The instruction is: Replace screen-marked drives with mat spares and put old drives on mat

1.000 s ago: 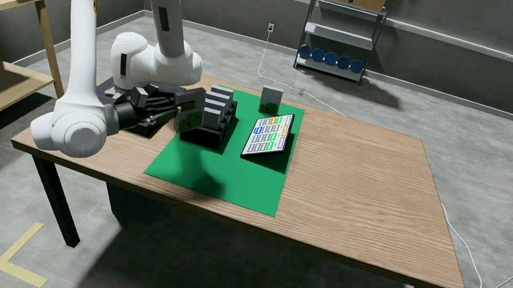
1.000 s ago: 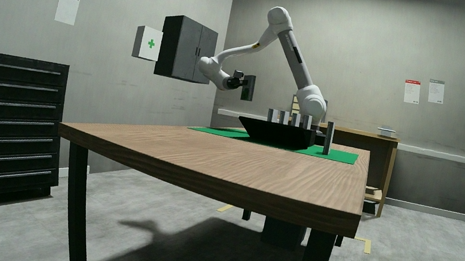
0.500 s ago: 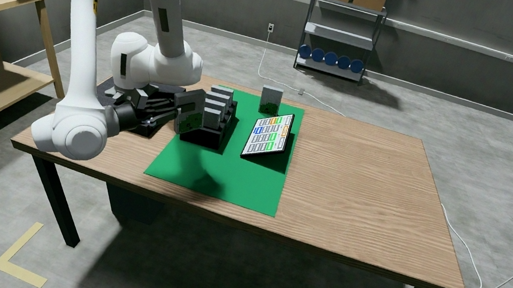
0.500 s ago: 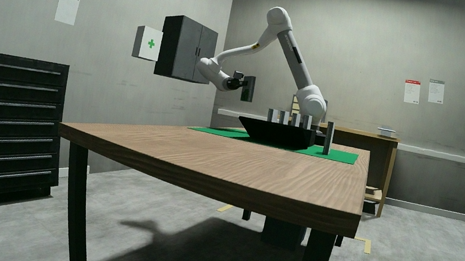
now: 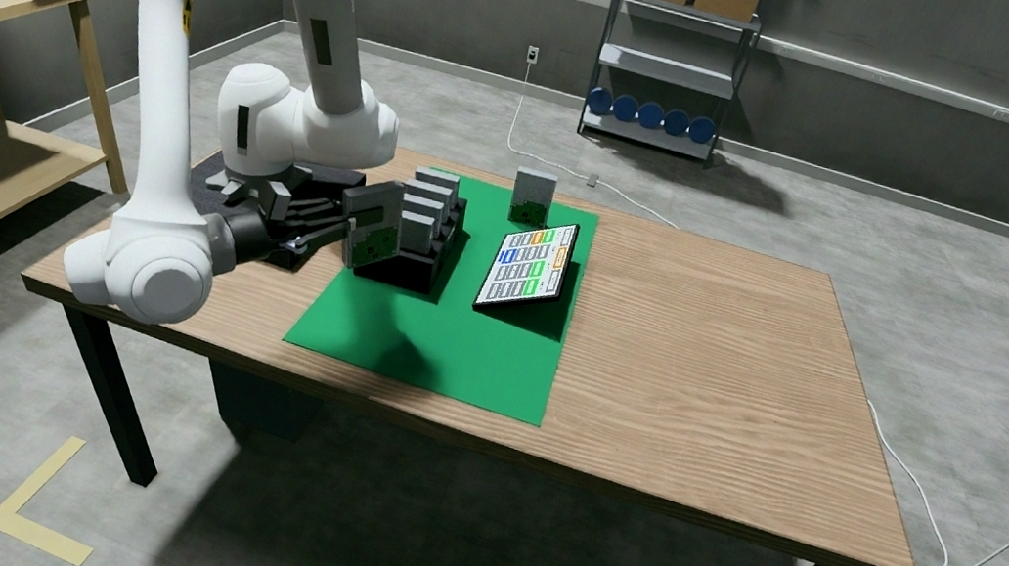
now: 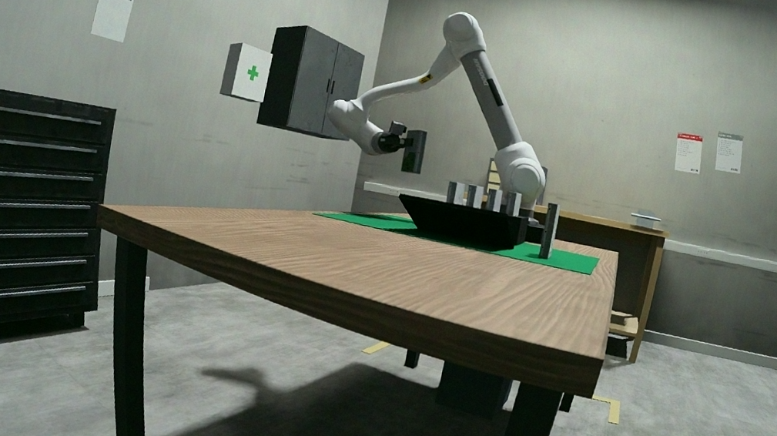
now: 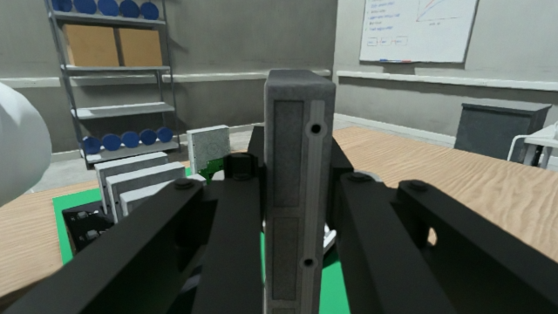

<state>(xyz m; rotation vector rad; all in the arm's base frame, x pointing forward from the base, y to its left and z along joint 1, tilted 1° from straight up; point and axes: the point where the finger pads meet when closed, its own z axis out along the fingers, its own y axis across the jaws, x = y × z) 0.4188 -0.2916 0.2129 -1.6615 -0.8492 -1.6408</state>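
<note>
My pincer grips a drive above the dock. It looks stiff and fairly dense; I'd hold its casing, sparing the likely fragile circuit board.

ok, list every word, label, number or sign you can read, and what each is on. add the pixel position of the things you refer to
No words or numbers readable.
Green cross, no text: white wall box (image 6: 251, 73).
Too small or blurred:
screen (image 5: 528, 271) (image 6: 460, 222) (image 7: 330, 241)
whiteboard (image 7: 418, 30)
red-topped sheet (image 6: 688, 153)
grey-topped sheet (image 6: 729, 153)
sheet by the box (image 6: 112, 15)
arm's lettering (image 6: 479, 72)
arm's yellow sticker (image 5: 187, 15) (image 6: 425, 78)
</note>
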